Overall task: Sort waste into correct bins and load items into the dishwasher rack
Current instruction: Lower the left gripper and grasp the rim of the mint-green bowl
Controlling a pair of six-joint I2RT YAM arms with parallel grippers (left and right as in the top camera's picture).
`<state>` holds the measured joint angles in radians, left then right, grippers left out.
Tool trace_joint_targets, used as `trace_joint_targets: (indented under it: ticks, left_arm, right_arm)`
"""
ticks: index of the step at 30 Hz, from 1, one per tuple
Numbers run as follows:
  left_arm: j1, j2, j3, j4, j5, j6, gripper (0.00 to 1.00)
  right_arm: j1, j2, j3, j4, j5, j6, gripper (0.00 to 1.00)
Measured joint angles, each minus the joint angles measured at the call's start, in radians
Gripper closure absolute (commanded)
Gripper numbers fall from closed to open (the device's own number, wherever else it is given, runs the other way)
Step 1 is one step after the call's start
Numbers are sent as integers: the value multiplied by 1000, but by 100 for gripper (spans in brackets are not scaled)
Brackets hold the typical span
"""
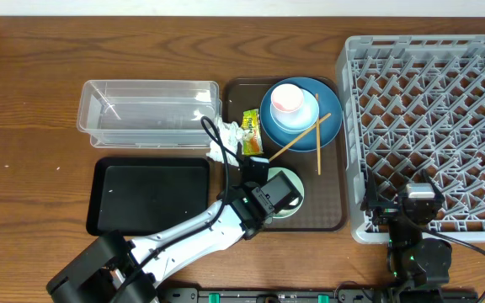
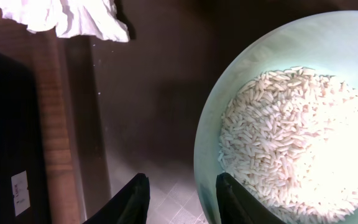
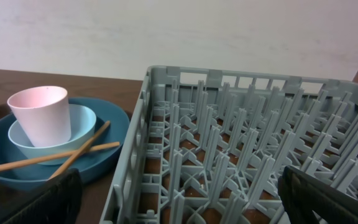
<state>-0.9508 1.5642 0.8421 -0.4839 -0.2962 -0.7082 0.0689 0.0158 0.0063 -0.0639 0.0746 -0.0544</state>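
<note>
Found left gripper [image 2: 183, 180] partly spread, fingers [image 2: 135, 202] straddling the near rim of the mint-green bowl [image 2: 253, 62]: one finger outside, over the brown serving tray [image 2: 160, 93], the other over the bowl's inside. Observed a clear gap beside the outer finger; cannot tell whether the inner one touches the wall. Noted white rice [image 2: 297, 143] heaped in that bowl and crumpled tissue [image 2: 67, 15] beyond, at the tray's edge.

Found right gripper [image 3: 179, 199] spread to the full, holding nothing, above the near edge of the grey rack [image 3: 241, 143].

Logged pink cup [image 3: 40, 115] inside pale-blue bowl [image 3: 82, 127] on blue plate [image 3: 114, 134], chopsticks [image 3: 55, 158] laid across. Located snack wrapper [image 1: 251, 132] just beside the plate, with clear tub [image 1: 146, 109] and black tray [image 1: 150, 194] left of the serving tray.
</note>
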Motion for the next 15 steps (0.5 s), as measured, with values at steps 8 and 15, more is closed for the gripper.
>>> trace_joint_targets:
  ticks: [8,15]
  left_arm:
    - [0,0,0,-89,-65,-2,62]
    - [0,0,0,-138,-143,-2,61]
  right_arm:
    - [0,0,0,0,0,0,1]
    - [0,0,0,0,0,0,1]
